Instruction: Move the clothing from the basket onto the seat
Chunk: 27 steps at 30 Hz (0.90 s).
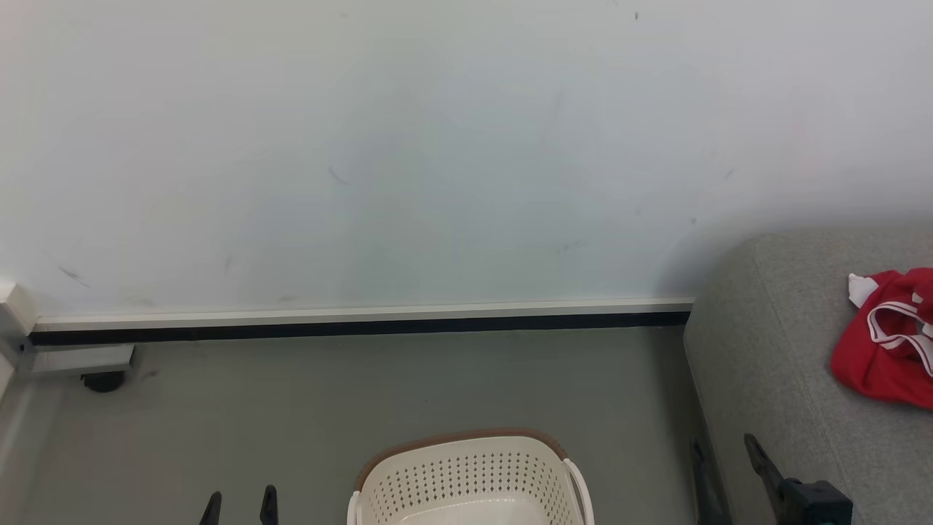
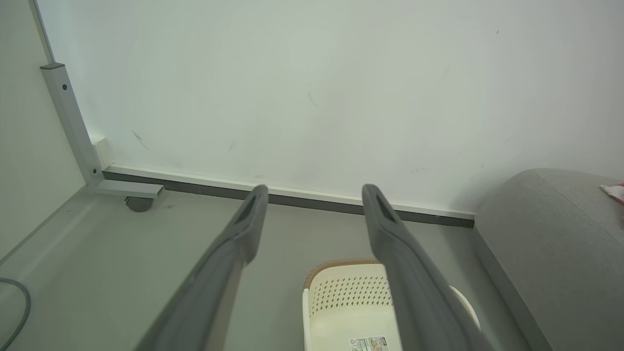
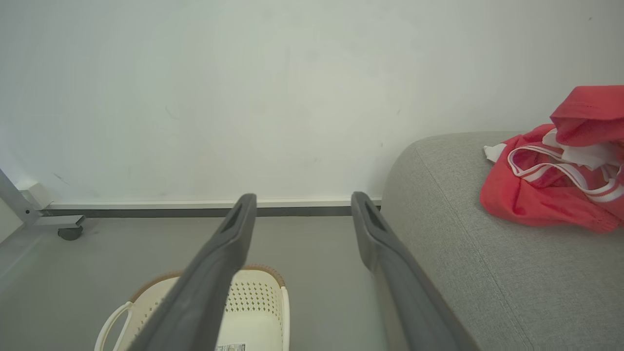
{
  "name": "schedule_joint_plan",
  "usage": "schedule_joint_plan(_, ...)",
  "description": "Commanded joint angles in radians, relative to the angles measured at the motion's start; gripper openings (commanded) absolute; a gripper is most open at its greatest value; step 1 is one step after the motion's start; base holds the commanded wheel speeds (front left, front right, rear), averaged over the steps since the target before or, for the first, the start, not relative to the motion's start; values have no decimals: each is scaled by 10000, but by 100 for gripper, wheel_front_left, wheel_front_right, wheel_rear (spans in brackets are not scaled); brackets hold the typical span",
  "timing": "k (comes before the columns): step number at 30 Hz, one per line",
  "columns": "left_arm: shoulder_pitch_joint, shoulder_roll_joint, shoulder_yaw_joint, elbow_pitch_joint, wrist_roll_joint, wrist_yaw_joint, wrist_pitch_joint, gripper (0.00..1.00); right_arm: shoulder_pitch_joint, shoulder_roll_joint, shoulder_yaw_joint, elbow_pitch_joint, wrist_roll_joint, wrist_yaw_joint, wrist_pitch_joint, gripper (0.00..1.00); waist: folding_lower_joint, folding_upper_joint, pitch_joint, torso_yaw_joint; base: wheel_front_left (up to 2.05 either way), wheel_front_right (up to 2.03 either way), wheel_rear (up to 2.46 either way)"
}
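Observation:
The red clothing [image 1: 885, 343] with white trim lies bunched on the grey seat [image 1: 765, 364] at the right; it also appears as the red heap [image 3: 551, 195] on the cushion [image 3: 487, 273]. The cream basket [image 1: 466, 474] stands on the floor at the bottom centre, and its visible inside shows bare plastic and a label [image 2: 370, 342]. My left gripper [image 1: 240, 507] is open, left of the basket. My right gripper [image 1: 725, 456] is open beside the seat's front corner. Both hold nothing: left gripper [image 2: 316, 195], right gripper [image 3: 303, 200].
A white wall with a dark baseboard [image 1: 364, 328] closes the far side. A metal frame foot with a caster [image 1: 102, 379] sits in the left corner. A grey cable [image 2: 14, 312] lies on the floor at the far left.

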<state>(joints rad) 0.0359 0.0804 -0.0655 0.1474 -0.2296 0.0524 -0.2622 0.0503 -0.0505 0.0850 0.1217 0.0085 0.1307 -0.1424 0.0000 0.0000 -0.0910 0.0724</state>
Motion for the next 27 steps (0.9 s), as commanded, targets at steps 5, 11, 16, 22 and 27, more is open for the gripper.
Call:
schedule_joint_plan(5,-110,-45,186,126,156,-147,-47,100,53,2,67,225,-41,1,-168,100,0,0,63,-99,0,0,0)
schedule_joint_plan(11,-134,-106,320,75,209,-187,-47,100,-232,3,62,743,88,1,-508,100,0,0,138,-178,0,0,0)
schedule_joint_plan(16,-111,-153,387,22,284,-217,-47,100,-478,3,21,1229,28,1,-767,100,0,0,203,-218,0,0,0)
schedule_joint_plan(22,-103,-188,438,6,294,-227,-47,100,-691,4,36,1690,38,1,-989,100,0,0,263,-225,0,0,0)
schedule_joint_plan(27,-104,-222,474,-4,298,-258,-47,100,-847,5,114,1934,98,1,-1120,100,0,0,300,-235,0,0,0)
